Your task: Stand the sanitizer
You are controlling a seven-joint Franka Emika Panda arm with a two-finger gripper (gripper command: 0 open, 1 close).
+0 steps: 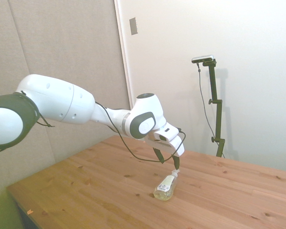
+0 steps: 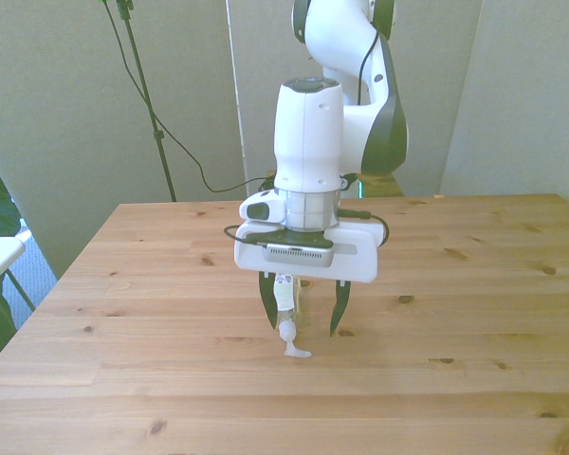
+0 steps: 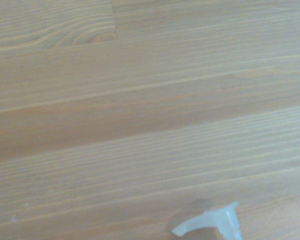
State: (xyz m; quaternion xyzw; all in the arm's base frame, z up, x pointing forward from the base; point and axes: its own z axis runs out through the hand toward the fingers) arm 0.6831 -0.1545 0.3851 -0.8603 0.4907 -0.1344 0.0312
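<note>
Sanitizer (image 2: pixel 285 318): lying on its side on the table (image 2: pixel 123 284), pump end toward the front camera, so it must be tipped upright.
Tool (image 2: pixel 302 313): fingers spread wide, straddling the bottle's pump end, gripping nothing yet.
Wrist camera: only the white nozzle (image 3: pixel 210 222) shows over bare wood.

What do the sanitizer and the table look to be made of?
Sanitizer: apparently clear, glossy plastic, since pale yellowish liquid shows through; its pump top looks like opaque white plastic. Table: wood planks with visible grain and knots, probably a smooth, low-sheen finish.
</note>
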